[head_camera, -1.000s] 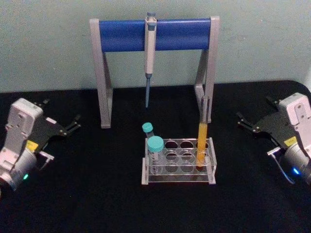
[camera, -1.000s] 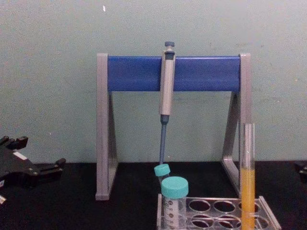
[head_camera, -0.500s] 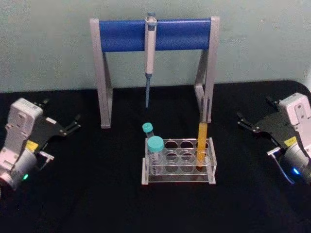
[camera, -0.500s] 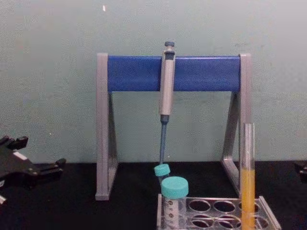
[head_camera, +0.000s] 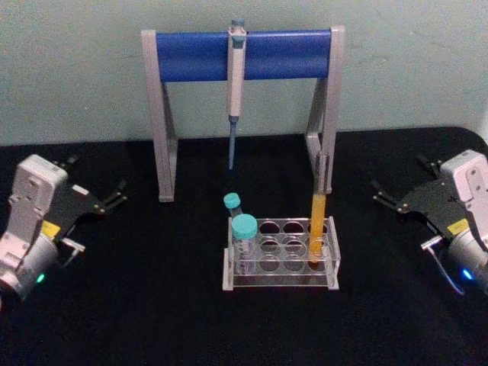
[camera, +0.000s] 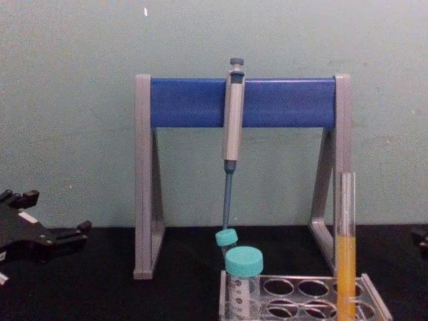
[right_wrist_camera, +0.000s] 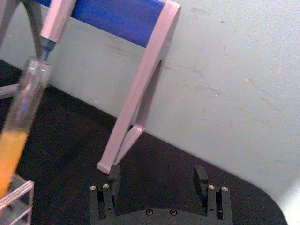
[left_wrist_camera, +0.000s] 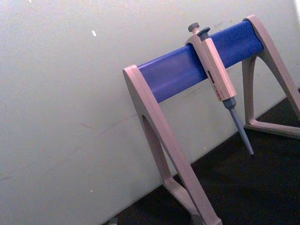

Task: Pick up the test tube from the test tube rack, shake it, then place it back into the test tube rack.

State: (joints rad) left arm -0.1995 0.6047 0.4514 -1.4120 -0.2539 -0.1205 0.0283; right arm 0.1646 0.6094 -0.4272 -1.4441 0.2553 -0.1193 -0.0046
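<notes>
Inside test tube rack [head_camera: 280, 284]: one test tube [head_camera: 316, 229], two teal-capped tubes [head_camera: 244, 227].

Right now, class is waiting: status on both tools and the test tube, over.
Left tool open, parked left. Right tool open, just starting to move, at right. Test tube upright in test tube rack, untouched. Pipette stand leg behind it.

No text legible anywhere I look. Small yellow sticker [head_camera: 49, 227] on my left gripper [head_camera: 97, 175], second yellow sticker [head_camera: 457, 222] on my right gripper [head_camera: 398, 171]: print too small. Faint marks on teal-capped tube [camera: 242, 289]: unreadable.
</notes>
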